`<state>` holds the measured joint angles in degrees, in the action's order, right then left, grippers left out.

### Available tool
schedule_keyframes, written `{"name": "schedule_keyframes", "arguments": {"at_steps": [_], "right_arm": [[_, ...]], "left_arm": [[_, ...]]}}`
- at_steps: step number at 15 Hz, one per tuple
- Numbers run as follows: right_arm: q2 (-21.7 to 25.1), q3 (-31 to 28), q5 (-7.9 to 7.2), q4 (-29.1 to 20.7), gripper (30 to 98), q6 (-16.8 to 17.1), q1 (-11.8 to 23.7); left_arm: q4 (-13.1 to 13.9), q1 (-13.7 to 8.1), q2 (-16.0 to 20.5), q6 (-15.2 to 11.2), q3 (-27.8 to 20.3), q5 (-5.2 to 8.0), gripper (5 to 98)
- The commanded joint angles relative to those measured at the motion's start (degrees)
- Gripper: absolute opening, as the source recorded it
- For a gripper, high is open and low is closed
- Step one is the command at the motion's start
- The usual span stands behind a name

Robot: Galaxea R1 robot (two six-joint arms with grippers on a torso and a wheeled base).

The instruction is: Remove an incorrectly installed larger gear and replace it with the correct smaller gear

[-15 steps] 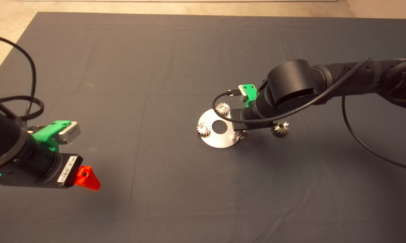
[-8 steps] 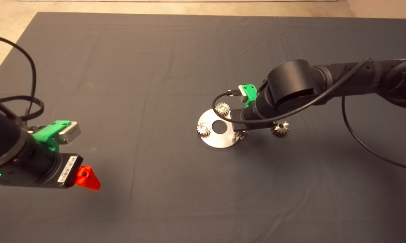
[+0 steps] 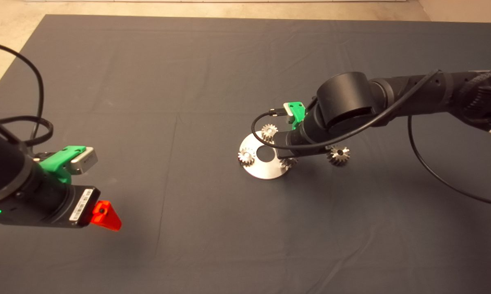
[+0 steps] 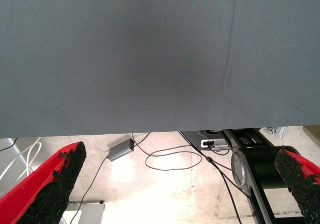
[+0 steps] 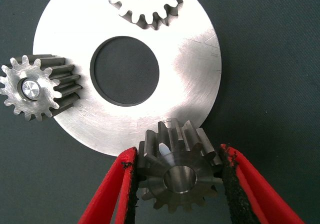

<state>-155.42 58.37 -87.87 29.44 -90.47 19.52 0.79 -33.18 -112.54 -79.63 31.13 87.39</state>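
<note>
Two pale gears point(image 5: 40, 87) point(image 5: 145, 2) sit on the disc point(image 5: 195, 54), and the larger gear point(image 3: 338, 155) lies on the mat just off the disc's side. The right arm point(image 3: 343, 106) blocks the disc's edge from above. The right hand point(image 5: 177, 184) is pinching the smaller gear point(image 5: 177, 171) at the disc's rim. The left hand point(image 4: 175, 184) hangs wide, well away, holding nothing.

nothing readable; the white barcode label point(image 3: 78, 209) on the left arm's wrist is too small to read
</note>
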Motion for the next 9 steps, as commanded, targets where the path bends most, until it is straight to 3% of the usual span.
{"name": "schedule_keyframes", "arguments": {"at_steps": [1, 9], "right_arm": [[-0.2, 0.1, -7.13, 1.5, 38.4, -0.3, 0.8], [-0.5, 0.1, -7.13, -0.5, 38.5, -0.2, -1.3]], "left_arm": [[-0.4, 0.0, 0.0, 0.3, 0.0, 5.33, 98.2], [-0.4, 0.0, 0.1, 0.3, -0.2, 5.33, 98.2]]}}
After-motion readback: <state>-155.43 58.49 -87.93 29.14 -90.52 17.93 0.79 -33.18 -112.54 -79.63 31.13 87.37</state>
